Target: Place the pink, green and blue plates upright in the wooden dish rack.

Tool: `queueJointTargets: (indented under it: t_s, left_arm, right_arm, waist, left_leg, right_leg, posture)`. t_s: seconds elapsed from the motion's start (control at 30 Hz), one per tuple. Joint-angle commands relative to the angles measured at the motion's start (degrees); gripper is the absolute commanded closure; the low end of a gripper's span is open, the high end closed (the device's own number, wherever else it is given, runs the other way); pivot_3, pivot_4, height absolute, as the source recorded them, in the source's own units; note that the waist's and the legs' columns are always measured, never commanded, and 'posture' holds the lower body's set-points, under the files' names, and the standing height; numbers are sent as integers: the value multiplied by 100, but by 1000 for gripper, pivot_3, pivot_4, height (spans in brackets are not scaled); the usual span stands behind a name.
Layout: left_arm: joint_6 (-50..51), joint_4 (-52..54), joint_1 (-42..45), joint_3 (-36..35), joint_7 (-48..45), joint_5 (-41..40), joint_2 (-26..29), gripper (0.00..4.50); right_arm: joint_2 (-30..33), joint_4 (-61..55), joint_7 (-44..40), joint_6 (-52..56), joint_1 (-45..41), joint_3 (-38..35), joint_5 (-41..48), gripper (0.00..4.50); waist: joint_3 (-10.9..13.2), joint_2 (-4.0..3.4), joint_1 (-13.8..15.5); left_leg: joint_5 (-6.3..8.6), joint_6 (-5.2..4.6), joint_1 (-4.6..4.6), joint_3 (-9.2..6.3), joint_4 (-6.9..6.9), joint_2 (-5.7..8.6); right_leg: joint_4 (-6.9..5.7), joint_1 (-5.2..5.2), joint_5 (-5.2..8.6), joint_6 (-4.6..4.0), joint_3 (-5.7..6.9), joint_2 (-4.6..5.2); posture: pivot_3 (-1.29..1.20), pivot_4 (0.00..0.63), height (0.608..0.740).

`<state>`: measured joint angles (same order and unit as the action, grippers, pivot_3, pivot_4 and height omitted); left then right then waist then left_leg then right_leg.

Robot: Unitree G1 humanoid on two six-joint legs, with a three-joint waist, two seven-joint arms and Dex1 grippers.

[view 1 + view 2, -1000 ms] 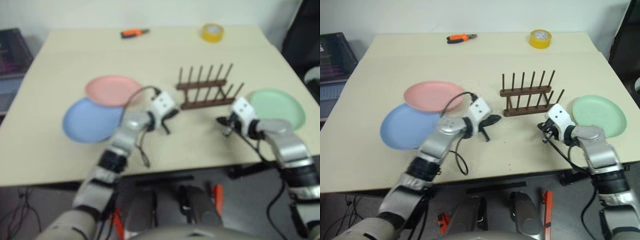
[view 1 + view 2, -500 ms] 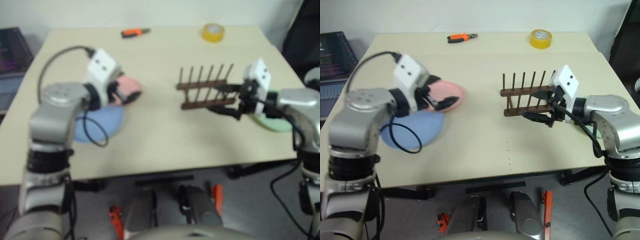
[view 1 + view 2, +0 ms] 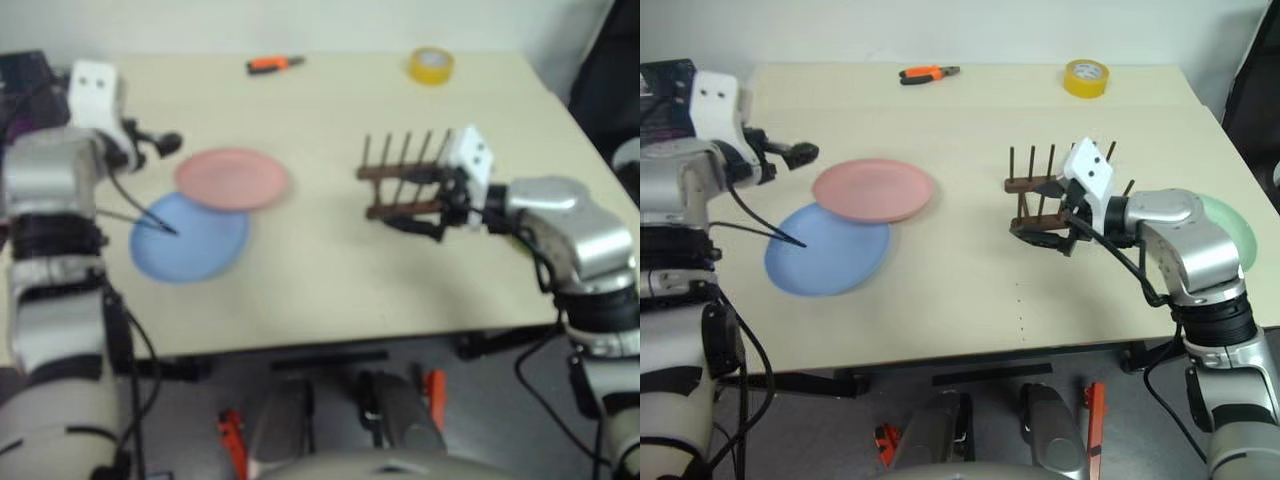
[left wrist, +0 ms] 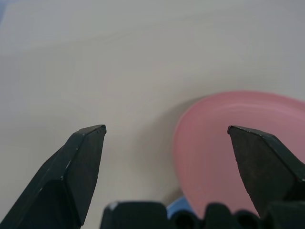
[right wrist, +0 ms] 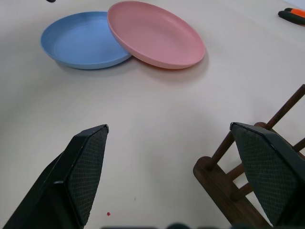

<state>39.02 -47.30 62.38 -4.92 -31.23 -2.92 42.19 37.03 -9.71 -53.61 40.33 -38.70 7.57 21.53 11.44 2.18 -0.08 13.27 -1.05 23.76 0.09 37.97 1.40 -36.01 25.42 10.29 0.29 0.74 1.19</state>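
Over the table's [image 3: 970, 300] left edge the left gripper [image 3: 790, 153] is being held spread and empty beside the pink plate [image 3: 873, 189] overlapping the blue plate [image 3: 826, 250], while the spread right gripper [image 3: 1045, 235] is being held at the wooden dish rack [image 3: 1035, 190], the green plate [image 3: 1238, 228] apparently lying near the right edge.

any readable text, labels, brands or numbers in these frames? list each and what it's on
None readable.
Pink plate, blue plate, green plate: plain, no marks.
Wooden dish rack: no label.
Yellow tape roll: no print legible.
Orange-handled pliers: too small to show any marking.
White wrist housings by the left claw and right claw: small dots, no letters.
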Motion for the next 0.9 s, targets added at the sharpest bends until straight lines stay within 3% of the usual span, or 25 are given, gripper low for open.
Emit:
queueJointTargets:
  t_s: [0.03, 0.2, 0.5, 0.9]
  left_arm:
    - [-782, -1114, 543, 82, 14, 208, -74, 0]
    - [-1353, -2119, 852, 255, -38, 434, -327, 0]
    - [-1493, -2473, 900, 268, -124, 546, -653, 0]
    - [-1613, -2434, 959, 159, 10, 519, -615, 4002]
  right_arm:
    - [-5, -114, -14, -115, -63, -44, 0, 18]
    - [18, -187, 39, -73, -19, -63, 4, 18]
    - [52, -319, 187, -32, 95, -127, 9, 18]
    - [45, -332, 237, -49, 45, -119, 38, 0]
  waist:
    - [0, 1, 9]
    - [0, 1, 14]
    - [-1, 2, 10]
    - [-1, 2, 2]
  left_leg:
    - [0, 0, 4, 1, 0, 1]
    - [0, 0, 14, 6, 1, 3]
    - [0, 0, 13, 6, 6, 2]
    - [0, -1, 13, 9, 12, 2]
  right_leg:
    - [0, 4, -1, 0, 0, 1]
    - [0, 12, -3, -2, -1, 6]
    - [-5, 11, -7, -3, 0, 6]
    - [-8, 11, -14, -6, -1, 6]
  posture:
    - [0, 150, 740]
    - [0, 150, 740]
    - [0, 150, 740]
    - [0, 150, 740]
